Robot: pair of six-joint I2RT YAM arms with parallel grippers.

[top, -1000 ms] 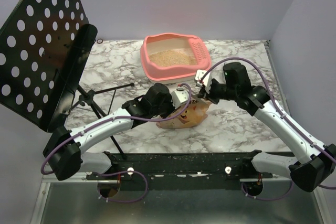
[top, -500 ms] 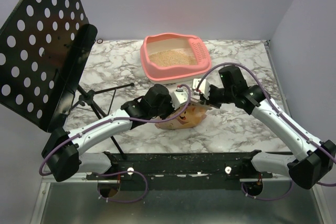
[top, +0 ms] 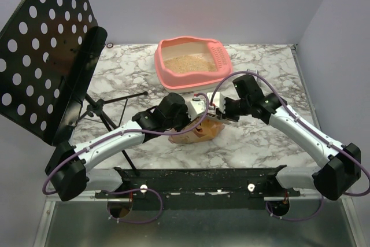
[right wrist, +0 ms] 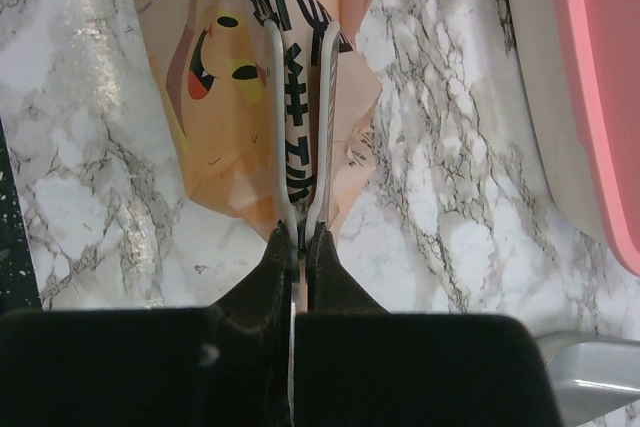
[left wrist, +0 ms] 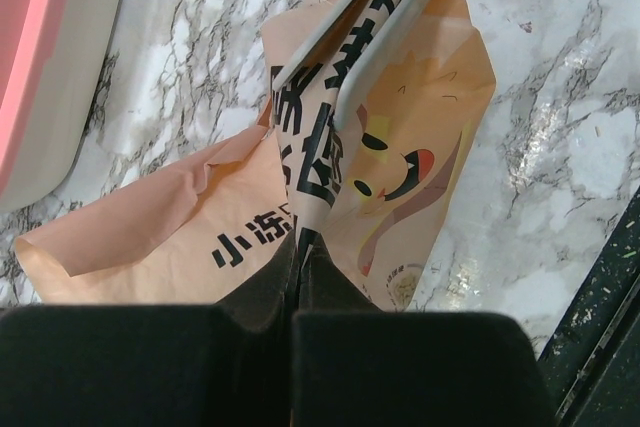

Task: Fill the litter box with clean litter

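The clean litter (top: 188, 63) is seen as a tan, sandy layer spread over the floor of the litter box (top: 173, 83). The box is set on the counter (top: 260, 140) just beyond the tips of both pairs of jaws and is touched by neither. Between the two pairs of jaws, on the near side of the box, a crumpled tan paper bag (left wrist: 420, 137) with dark print and a cartoon face is held from the left. The left jaws are closed on a creased fold of the bag, and the black lettering runs right down into them. The right jaws are closed on a slim pale two-pronged tool, which straddles a narrow printed fold, one prong to each side of it. Whether the bag's underside rests on the counter cannot be told. The left arm (top: 110, 143) and the right arm (top: 300, 131) are angled inward toward the bag. A black perforated stand (top: 46, 50) is placed well to the left of the left jaws
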